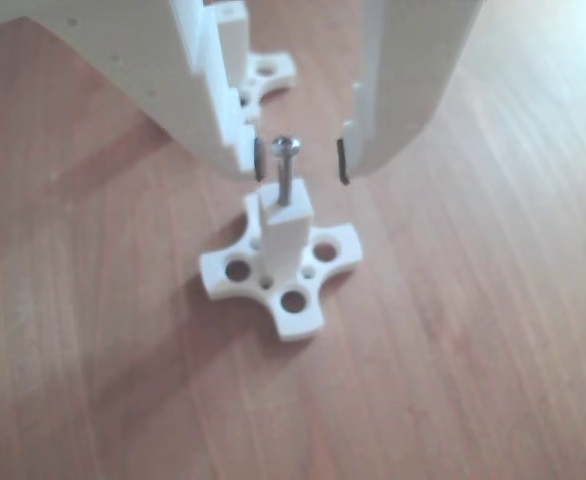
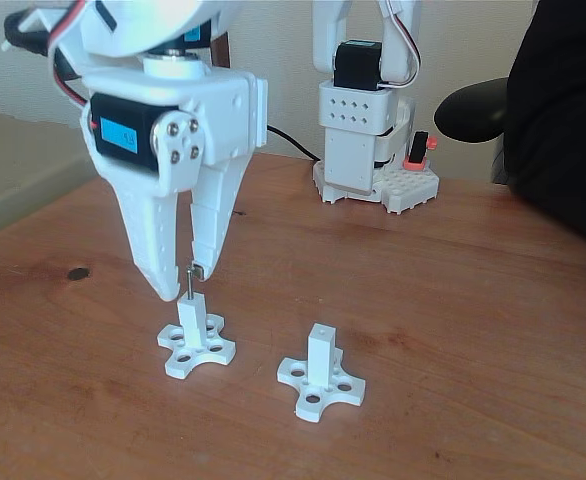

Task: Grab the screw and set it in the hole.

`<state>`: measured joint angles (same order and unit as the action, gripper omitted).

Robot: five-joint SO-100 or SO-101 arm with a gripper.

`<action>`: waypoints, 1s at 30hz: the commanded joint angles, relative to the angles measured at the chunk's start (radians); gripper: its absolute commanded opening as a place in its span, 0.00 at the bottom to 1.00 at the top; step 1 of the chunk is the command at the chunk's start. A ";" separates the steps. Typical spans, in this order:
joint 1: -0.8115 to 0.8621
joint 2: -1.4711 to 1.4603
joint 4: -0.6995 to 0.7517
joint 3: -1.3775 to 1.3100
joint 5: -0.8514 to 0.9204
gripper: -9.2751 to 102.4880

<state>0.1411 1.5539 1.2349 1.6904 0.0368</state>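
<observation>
The screw (image 1: 286,170) stands upright in the hole (image 1: 285,205) at the top of the white post (image 2: 192,315), its head and part of its shaft above the post's top face. The fingers (image 1: 301,160) are spread on either side of the screw head, touching nothing. A second white post (image 2: 320,360) stands on the desk (image 2: 453,330) to the right of the first post in the fixed view
</observation>
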 commanded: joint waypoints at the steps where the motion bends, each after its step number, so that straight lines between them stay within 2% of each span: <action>1: 0.009 0.023 -0.011 -0.095 0.009 0.16; 30: 0.005 0.020 -0.008 -0.095 0.018 0.14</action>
<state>0.1519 1.5509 1.2349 1.6766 0.0368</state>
